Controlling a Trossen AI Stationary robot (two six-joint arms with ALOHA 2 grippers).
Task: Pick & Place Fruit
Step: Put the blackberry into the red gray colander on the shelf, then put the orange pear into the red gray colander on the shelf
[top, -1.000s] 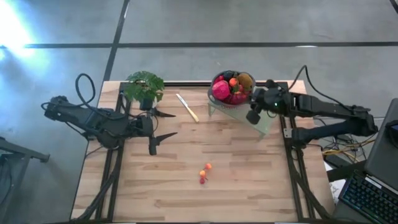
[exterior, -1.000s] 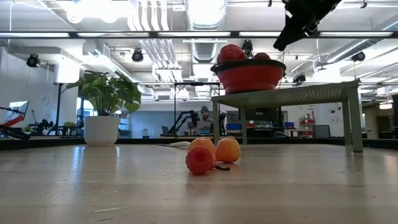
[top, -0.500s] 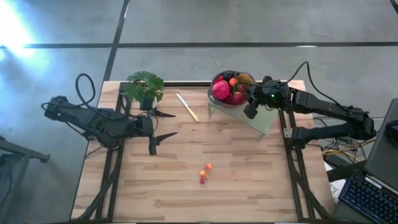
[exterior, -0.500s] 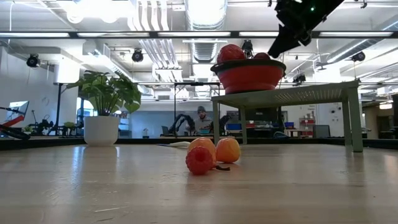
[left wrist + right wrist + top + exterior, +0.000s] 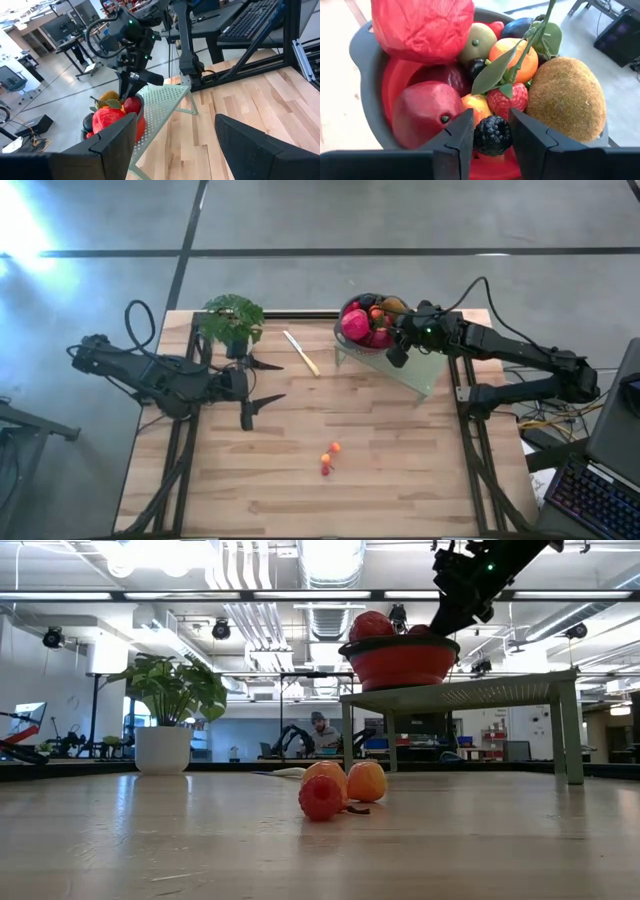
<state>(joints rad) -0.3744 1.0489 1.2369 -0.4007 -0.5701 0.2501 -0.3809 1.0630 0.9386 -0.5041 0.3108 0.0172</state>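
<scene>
1. Red bowl [image 5: 366, 326] on the pale perforated stand [image 5: 425, 370] holds most fruit: apple, kiwi, tangerine, strawberry.
2. Right tool [image 5: 491, 135] is at the bowl, fingers around a dark blackberry [image 5: 492, 135].
3. Three small orange-red berries [image 5: 329, 458] remain on the wooden surface [image 5: 380, 470].
4. Left tool [image 5: 262, 382] waits open near the potted plant [image 5: 232, 320]; the knife [image 5: 301, 353] lies clear.

no text, label or number can be read anywhere.
</scene>
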